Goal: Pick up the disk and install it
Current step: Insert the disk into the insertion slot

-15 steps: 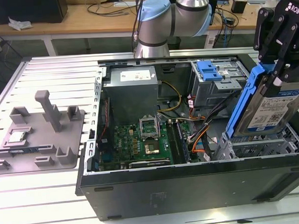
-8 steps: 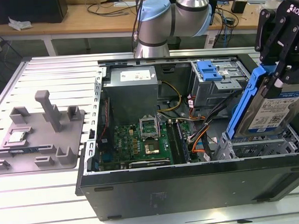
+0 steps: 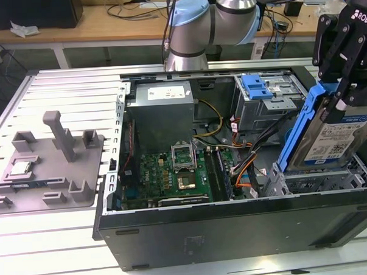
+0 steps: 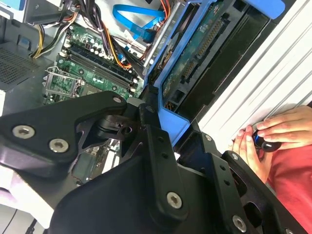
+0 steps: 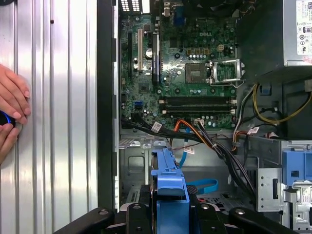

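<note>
the gripper (image 3: 342,101) has its fingers closed on the disk (image 3: 339,137), pinching the upper end of the blue carrier frame (image 3: 300,127). it holds the drive steeply tilted at the exterior view's right, label side showing, with the low edge close over the grey drive bay (image 3: 322,179) of the open computer case (image 3: 236,232); whether that edge touches the bay i cannot tell

in the second wrist view the disk's green circuit side (image 4: 195,58) runs away from the gripper (image 4: 161,117) toward the case wall. in the first wrist view the frame's blue edge (image 5: 169,180) stands above the case floor, with the bundle of orange and black cables (image 5: 204,139) just beside it

the step in hand looks like seating the drive in its bay. done well, that likely means flattening the tilt gradually and lining the frame's sides with the bay rails before any push – a skewed entry could jam – and keeping clear of the cables and the motherboard (image 3: 173,171)

a person's hand (image 5: 10,100) rests on the slatted table (image 5: 58,146) beside the case
</note>
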Motion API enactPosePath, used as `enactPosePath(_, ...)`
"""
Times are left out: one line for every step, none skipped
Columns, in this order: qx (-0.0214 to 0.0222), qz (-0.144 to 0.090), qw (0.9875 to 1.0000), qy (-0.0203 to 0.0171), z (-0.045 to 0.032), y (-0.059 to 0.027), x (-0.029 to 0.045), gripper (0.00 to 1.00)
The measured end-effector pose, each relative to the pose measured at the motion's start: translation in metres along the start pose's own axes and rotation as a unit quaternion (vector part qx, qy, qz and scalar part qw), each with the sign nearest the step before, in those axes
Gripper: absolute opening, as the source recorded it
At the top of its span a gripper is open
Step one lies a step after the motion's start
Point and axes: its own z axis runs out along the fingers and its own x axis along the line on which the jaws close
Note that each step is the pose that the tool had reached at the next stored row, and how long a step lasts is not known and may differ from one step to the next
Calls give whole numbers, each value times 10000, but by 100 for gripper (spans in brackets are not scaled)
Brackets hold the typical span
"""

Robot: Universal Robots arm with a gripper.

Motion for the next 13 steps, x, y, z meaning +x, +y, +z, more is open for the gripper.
enactPosePath(0, 3, 10000, 0, 6, 0, 1, 37)
enactPosePath(0, 7, 10000, 0, 13, 0, 1, 37)
enactPosePath(0, 8, 10000, 0, 18, -1, 1, 37)
enactPosePath(0, 9, 10000, 0, 22, 0, 1, 37)
enactPosePath(0, 11, 10000, 0, 30, -1, 1, 37)
enactPosePath(0, 12, 10000, -1, 40, -1, 0, 37)
enactPosePath(0, 13, 10000, -1, 45, -1, 0, 37)
enactPosePath(0, 14, 10000, -1, 49, -1, 0, 37)
enactPosePath(0, 16, 10000, -1, 60, -2, 1, 37)
enactPosePath(0, 18, 10000, 0, 71, -2, 0, 37)
enactPosePath(0, 19, 10000, -2, 78, -2, 0, 37)
enactPosePath(0, 20, 10000, -1, 82, -2, 0, 37)
enactPosePath(0, 22, 10000, 0, 89, -2, 0, 37)
